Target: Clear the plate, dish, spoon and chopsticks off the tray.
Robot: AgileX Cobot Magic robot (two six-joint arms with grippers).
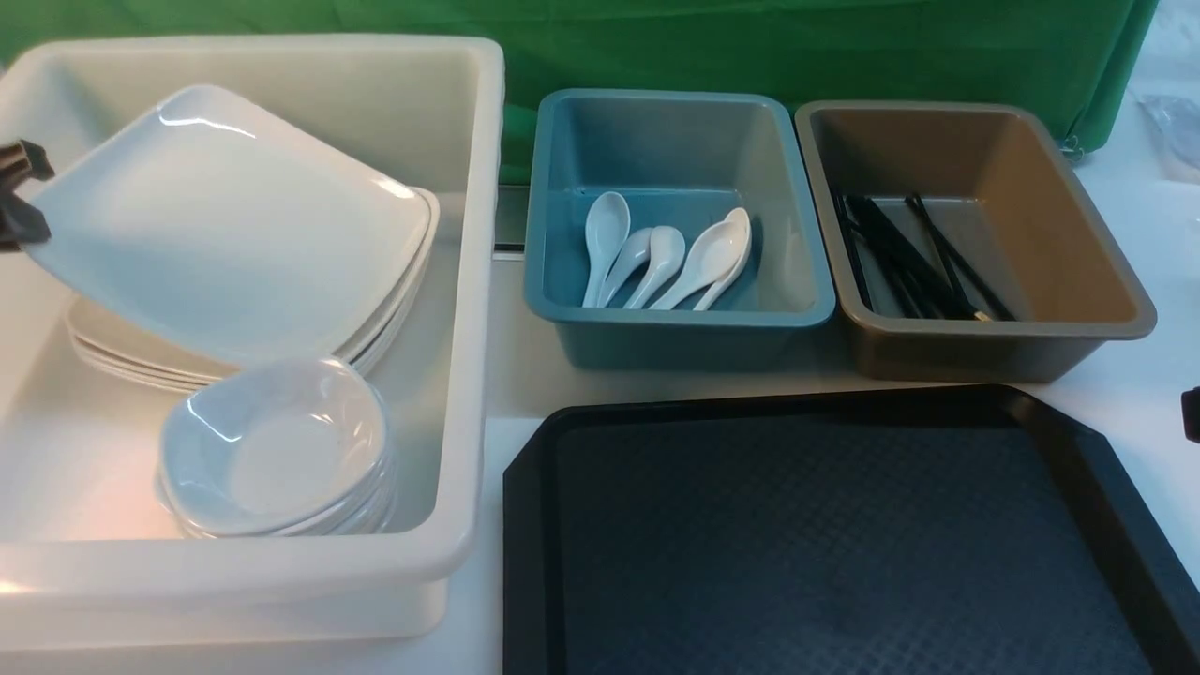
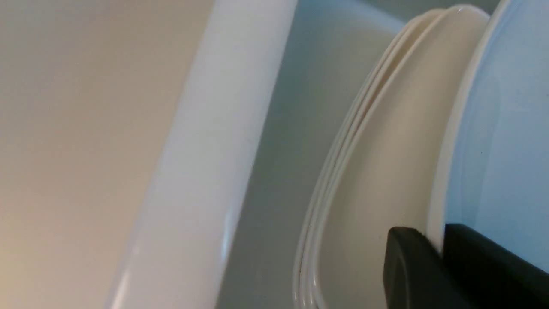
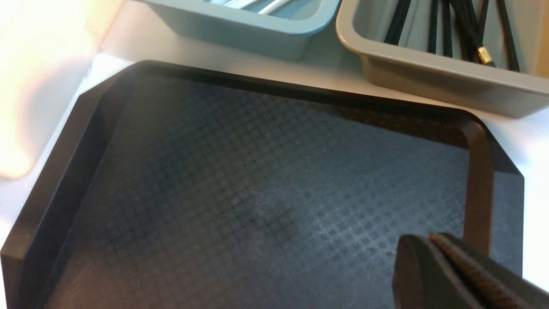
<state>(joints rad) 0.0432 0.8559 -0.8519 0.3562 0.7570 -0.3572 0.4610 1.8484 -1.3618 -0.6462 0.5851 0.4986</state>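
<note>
Nearest you, the black tray [image 1: 844, 544] lies bare, while your left fingers [image 1: 21, 202] pinch the rim of the glossy, stiff, slippery plate [image 1: 225, 225], tilted over the stacked plates [image 1: 122, 352]; right fingers [image 3: 433, 253] pressed together.

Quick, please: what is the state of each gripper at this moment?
Left gripper: shut on the rim of the plate, held tilted over the plate stack.
Right gripper: shut, holding nothing, above the tray.

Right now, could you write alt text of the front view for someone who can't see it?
The left gripper holds a tilted plate over a plate stack in a white tub. Beside it, spoons fill a blue tub, chopsticks a brown one; the tray lies bare.
</note>
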